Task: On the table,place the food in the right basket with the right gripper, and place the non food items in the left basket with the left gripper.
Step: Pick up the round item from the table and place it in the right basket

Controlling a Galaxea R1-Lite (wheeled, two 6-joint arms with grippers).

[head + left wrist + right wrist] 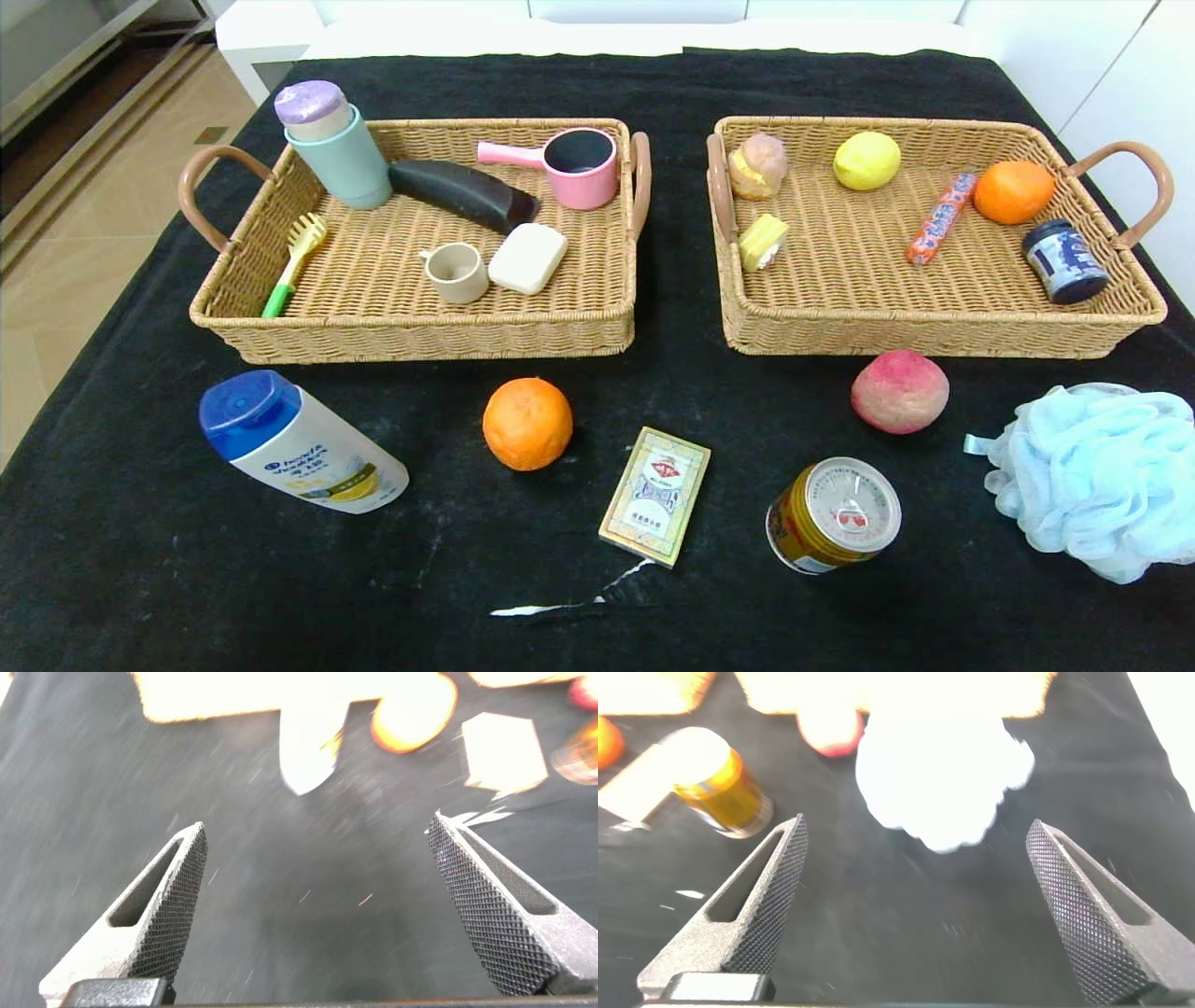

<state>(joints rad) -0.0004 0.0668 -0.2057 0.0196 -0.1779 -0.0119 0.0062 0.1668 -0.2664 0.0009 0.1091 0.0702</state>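
The table (140,560) carries two wicker trays side by side at its far half; the card box (655,495) near the front centre serves as the reference point.

Loose items on the cloth:
- Shampoo bottle (299,443), standing upright, well to the left of the card box.
- Orange (527,423), just left of the card box and slightly farther back.
- Drink can (833,515), standing upright, to the right of the card box.
- Peach (899,391), right of the card box and farther back, close to the front wall of the right basket (934,331).
- Bath pouf (1097,476), farthest right of the card box, at the table edge.

The left basket (420,336) stands behind and to the left of the card box; the right basket behind and to the right. Both already hold assorted goods.

Left gripper (313,905): jaws spread wide, holding nothing, above bare cloth, with the card box farther off.

Right gripper (915,905): jaws spread wide, holding nothing, above bare cloth, with the can, peach and pouf beyond its fingers.
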